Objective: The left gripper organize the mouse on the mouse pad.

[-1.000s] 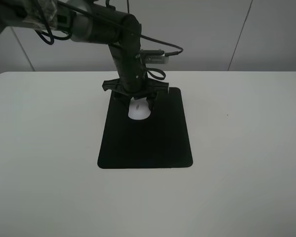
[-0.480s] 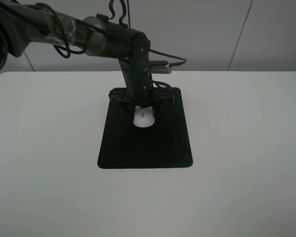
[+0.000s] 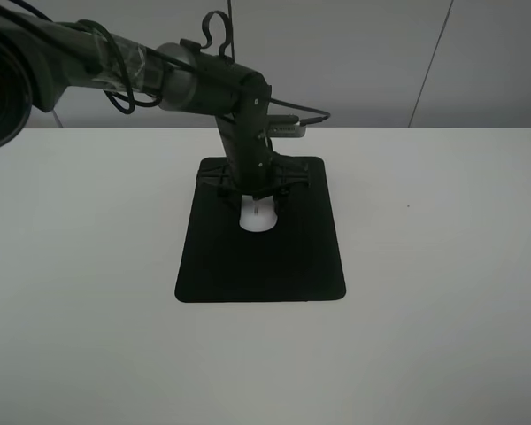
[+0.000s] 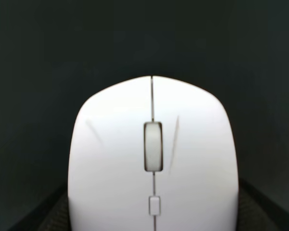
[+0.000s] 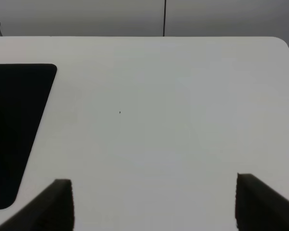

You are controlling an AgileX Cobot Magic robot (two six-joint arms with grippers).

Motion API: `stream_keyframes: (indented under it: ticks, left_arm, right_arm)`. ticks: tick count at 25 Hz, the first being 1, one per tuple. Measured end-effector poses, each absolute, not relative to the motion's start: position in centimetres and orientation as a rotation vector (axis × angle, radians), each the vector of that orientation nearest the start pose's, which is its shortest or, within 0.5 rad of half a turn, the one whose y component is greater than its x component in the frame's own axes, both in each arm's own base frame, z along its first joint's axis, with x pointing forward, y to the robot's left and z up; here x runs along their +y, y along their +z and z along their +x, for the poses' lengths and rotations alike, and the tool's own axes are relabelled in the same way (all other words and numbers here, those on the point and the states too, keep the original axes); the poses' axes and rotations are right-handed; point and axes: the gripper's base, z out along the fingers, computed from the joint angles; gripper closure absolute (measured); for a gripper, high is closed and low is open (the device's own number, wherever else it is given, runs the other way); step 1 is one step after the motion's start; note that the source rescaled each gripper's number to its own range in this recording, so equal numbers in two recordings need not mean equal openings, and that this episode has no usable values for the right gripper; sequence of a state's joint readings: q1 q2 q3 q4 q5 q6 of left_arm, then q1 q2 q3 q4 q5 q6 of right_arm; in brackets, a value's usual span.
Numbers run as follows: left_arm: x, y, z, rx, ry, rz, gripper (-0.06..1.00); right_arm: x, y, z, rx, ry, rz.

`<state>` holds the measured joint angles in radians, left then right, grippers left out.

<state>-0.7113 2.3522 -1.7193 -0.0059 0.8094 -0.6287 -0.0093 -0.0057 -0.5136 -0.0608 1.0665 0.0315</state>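
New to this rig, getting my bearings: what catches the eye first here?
A black mouse pad lies centred on the white table, and the left gripper stands over its far half, fingers hugging the white mouse. The left wrist view is filled by that mouse, grey scroll wheel centred. The right gripper is open above the table beside the pad.

One mouse [image 3: 258, 220], one mouse pad [image 3: 261, 262], one table [image 3: 442, 266], two tools [image 3: 256, 200] [image 5: 154, 204]

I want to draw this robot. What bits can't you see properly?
- High view: the far end of the mouse is hidden under the left gripper, so its grip is unclear.
- Left wrist view: the mouse's rear is cut off by the edge.
- Right wrist view: the picture edge cuts off most of the mouse pad and the right gripper.
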Motion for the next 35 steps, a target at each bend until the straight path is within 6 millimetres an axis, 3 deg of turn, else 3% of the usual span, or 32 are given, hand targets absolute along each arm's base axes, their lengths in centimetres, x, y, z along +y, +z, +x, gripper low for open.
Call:
stream_keyframes:
  ticks: [35]
  left_arm:
    - [-30.9,8.89,36.13,2.933,-0.203,0.086,0.94]
  right_arm:
    - [-0.49,28.06,-0.78,2.029,-0.06,0.045]
